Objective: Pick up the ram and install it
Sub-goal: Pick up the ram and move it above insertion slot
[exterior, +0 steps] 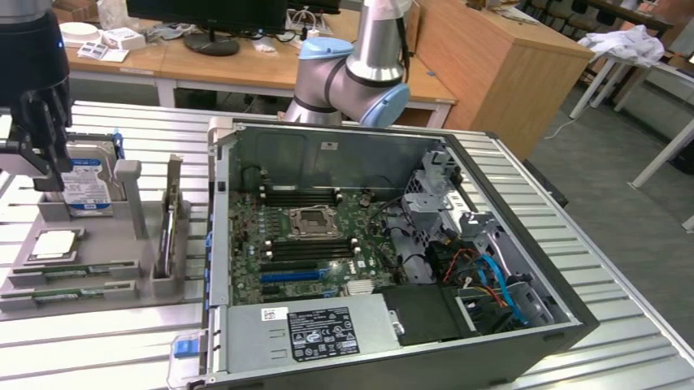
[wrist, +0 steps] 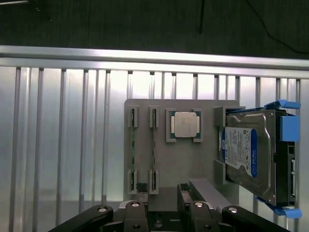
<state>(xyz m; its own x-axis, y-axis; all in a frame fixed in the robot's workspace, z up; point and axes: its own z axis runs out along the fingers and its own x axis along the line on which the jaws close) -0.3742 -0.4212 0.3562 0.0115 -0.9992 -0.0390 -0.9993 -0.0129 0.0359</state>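
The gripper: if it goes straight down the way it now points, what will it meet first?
Probably the grey holder, close to the ram; the open gripper hangs above it. Depth is unclear, so the exact spot is uncertain.

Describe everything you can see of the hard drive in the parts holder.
The hard drive is a boxy silver metal unit with a blue and white label on its broad face. Blue plastic rails run along its sides. It stands on edge in a slot at one end of the gray holder, held between gray upright posts, next to the silver processor chip. Only the holder and rails touch it; the open gripper is clear of it.
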